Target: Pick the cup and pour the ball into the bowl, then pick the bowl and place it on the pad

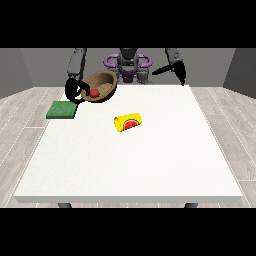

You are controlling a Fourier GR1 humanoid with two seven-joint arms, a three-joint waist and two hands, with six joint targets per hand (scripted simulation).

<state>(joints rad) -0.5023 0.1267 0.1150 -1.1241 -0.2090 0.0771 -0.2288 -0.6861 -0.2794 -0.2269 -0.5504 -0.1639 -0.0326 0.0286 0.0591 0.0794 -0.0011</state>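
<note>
The hand at the view's left (73, 90) curls round the rim of the tilted brown wooden bowl (102, 85), which holds a small red ball (93, 93), beside the green square pad (62, 109). The yellow cup (128, 122) lies on its side mid-table; the hand at the view's right (165, 69) hangs with straight fingers, holding nothing.

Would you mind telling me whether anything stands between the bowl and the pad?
Nothing visible does. The bowl, tilted with the ball inside, is held by the hand at the view's left just beside the pad. The cup lies on its side farther right, out of the way.

The table's legs (64, 205) end at the lower band — the bowl (101, 86) hides the robot hand's (74, 90) fingertips.
</note>
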